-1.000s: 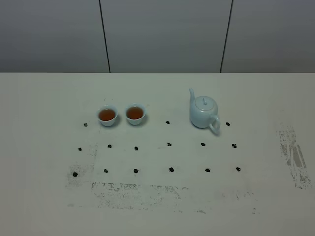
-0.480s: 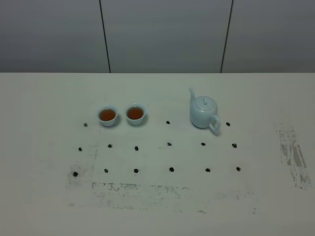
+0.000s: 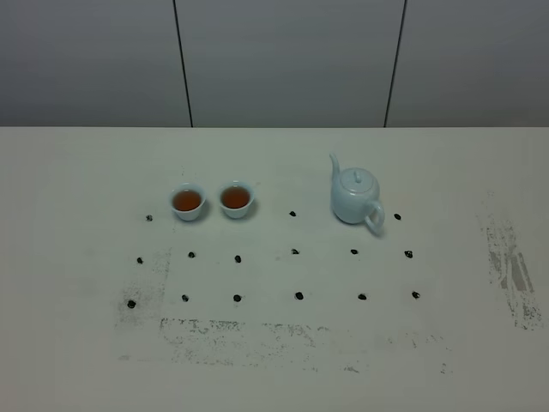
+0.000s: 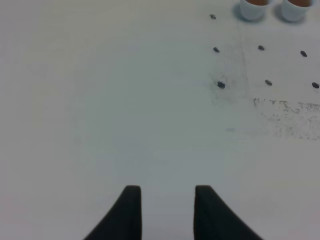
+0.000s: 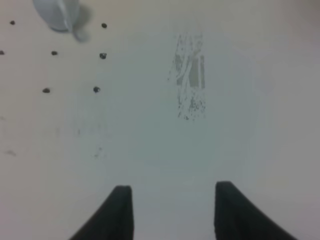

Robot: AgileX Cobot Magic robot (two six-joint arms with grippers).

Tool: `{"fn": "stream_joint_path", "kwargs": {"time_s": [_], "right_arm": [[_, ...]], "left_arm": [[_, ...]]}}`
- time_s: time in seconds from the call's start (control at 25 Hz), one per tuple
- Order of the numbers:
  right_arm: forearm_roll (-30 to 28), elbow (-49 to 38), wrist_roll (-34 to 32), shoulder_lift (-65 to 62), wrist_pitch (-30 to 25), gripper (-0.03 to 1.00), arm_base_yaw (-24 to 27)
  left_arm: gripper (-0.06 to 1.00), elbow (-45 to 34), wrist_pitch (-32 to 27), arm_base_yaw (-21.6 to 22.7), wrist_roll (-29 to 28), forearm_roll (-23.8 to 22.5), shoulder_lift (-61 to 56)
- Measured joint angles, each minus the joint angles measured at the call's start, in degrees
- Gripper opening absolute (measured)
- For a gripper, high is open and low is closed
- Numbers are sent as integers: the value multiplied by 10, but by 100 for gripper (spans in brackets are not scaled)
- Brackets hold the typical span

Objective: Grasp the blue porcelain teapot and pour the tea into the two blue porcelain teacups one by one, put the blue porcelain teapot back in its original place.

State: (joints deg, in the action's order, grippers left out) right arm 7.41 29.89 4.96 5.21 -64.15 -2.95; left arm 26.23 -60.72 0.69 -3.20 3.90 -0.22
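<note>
The pale blue teapot (image 3: 355, 196) stands upright on the white table, right of centre, spout to the back left, handle to the front right. The two pale blue teacups (image 3: 187, 202) (image 3: 236, 200) stand side by side left of centre, each holding brown tea. Neither arm shows in the exterior high view. In the left wrist view my left gripper (image 4: 167, 192) is open and empty over bare table, with the cups (image 4: 252, 7) (image 4: 294, 8) far off. In the right wrist view my right gripper (image 5: 172, 192) is open and empty, with the teapot (image 5: 59, 13) far off.
Rows of small black dots (image 3: 295, 251) mark the table in front of the cups and teapot. Scuffed dark smudges lie at the front (image 3: 232, 336) and at the right (image 3: 510, 270). A grey panelled wall (image 3: 283, 60) stands behind the table.
</note>
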Motion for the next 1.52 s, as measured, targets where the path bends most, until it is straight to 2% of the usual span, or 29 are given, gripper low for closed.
{"fn": "stream_joint_path", "kwargs": {"time_s": [0.4, 1.52], "right_arm": [[0, 0, 0, -54, 1, 37, 0], [0, 0, 0, -56, 1, 37, 0]], "left_arm": [[29, 0, 0, 0, 0, 0, 0], [29, 0, 0, 0, 0, 0, 0]]}}
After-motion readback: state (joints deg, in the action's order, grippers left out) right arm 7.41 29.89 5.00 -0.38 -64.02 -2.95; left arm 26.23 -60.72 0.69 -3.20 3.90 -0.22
